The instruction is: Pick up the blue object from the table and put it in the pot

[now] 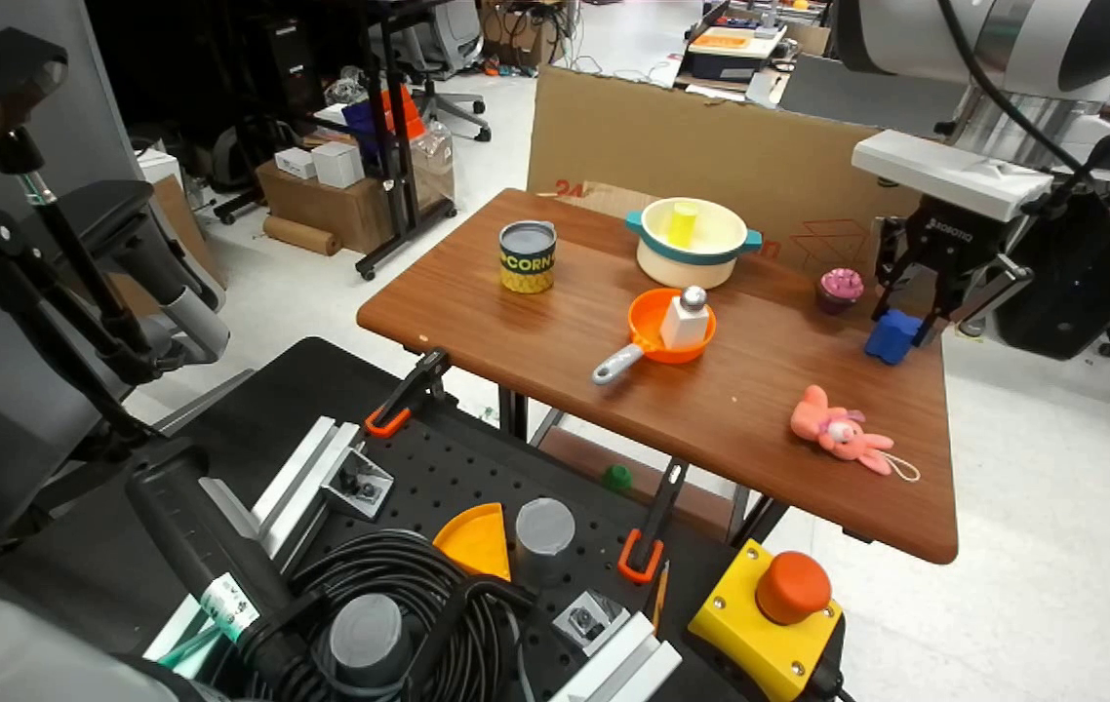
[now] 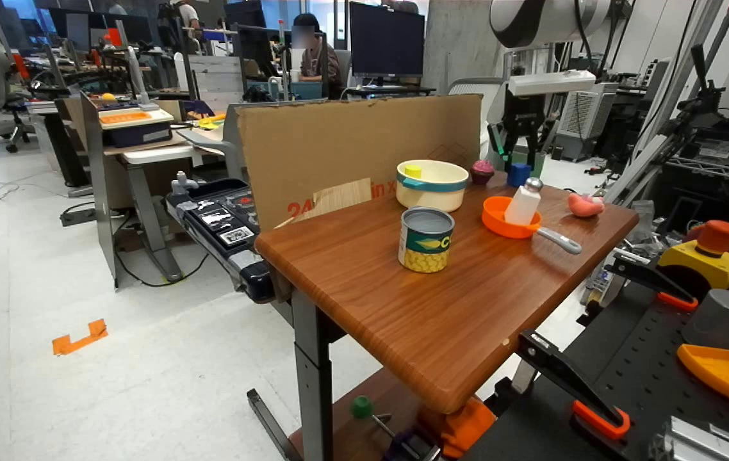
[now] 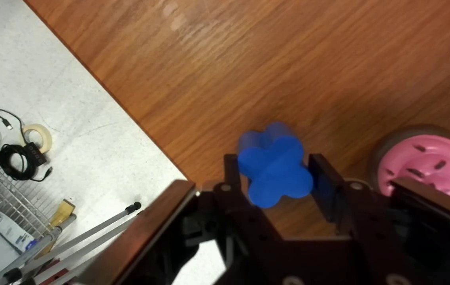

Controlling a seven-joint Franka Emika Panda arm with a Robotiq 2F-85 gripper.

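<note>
Firstly, blue object: we found it between the fingers of the claw, near the pink cupcake.
Claw: pinched the blue object on two sides.
Pot: we noted a yellow cylinder inside.
Orange pan: we listed a white shaker within.

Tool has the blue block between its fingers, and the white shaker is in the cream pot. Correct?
Wrong place for the white shaker: it sits in the orange pan, as both exterior views show. The tool does have the blue block between its fingers.
</note>
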